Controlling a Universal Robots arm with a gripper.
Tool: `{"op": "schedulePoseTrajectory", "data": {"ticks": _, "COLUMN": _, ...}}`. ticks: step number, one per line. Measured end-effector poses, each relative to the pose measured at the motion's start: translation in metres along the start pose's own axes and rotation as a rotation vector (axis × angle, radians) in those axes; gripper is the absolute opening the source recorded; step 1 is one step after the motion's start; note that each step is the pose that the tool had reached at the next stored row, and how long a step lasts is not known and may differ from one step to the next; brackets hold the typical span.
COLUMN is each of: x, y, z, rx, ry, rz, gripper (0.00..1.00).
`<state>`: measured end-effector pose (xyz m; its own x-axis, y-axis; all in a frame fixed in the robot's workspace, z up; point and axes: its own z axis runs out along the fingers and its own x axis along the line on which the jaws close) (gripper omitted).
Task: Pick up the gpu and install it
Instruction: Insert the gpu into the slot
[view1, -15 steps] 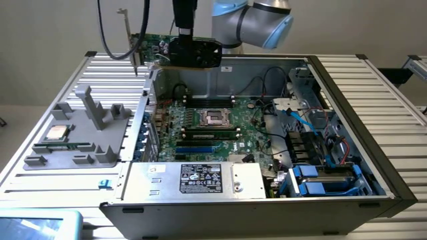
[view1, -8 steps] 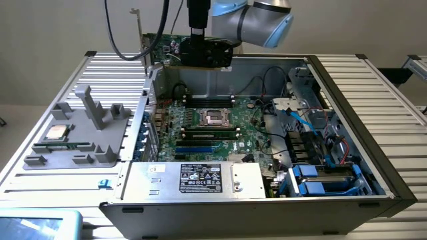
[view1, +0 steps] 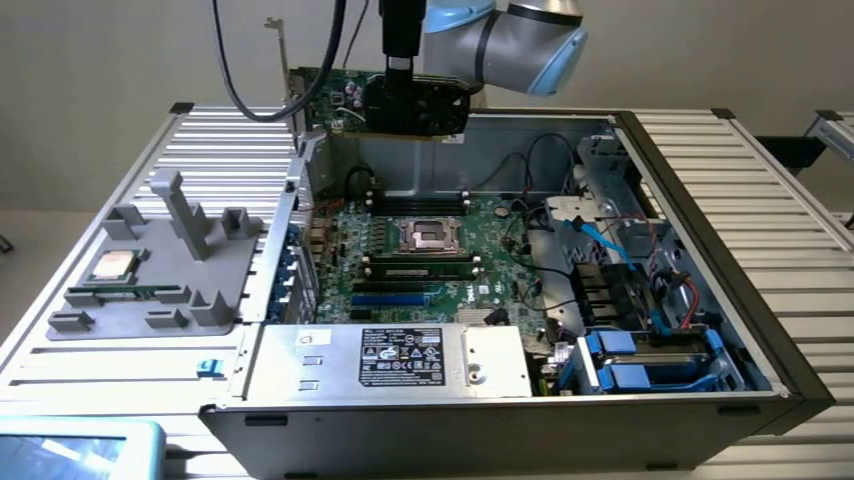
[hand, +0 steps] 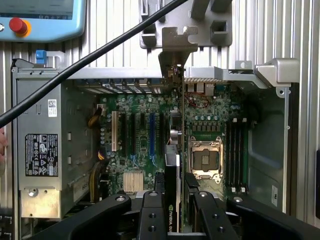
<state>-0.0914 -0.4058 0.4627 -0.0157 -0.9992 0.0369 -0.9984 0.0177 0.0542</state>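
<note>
The gripper is clenched on the gpu. In the wrist view its fingers sit on either side of the card's black face, with the card held on edge between them. In the exterior view the card hangs at the top centre of the frame, over the far wall of the open case and clear of everything below. The green board and the silver bracket stick out toward the upper left.

My worry is alignment. The card has to meet a narrow slot on the motherboard squarely, and a slight tilt or offset could land its edge on the components beside the slot. The bracket could also catch the case's back edge on the way down, twisting the card in the grip. A black cable loops down in the upper left, close to the bracket — it could snag there.

The arm comes in from the top of the frame — right of centre, its wrist turned so the tool points straight down.
</note>
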Motion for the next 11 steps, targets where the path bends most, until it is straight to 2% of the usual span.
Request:
{"op": "schedulePoseTrajectory", "data": {"ticks": 8, "x": 0.0001, "y": -0.0005, "z": 0.0001, "rx": 0.0001, "ry": 0.0001, "rz": 0.0, "gripper": 0.25}}
{"op": "schedulePoseTrajectory", "data": {"ticks": 11, "x": 0.0002, "y": -0.0026, "z": 0.0016, "rx": 0.0029, "ry": -0.0002, "rz": 0.0, "gripper": 0.25}}
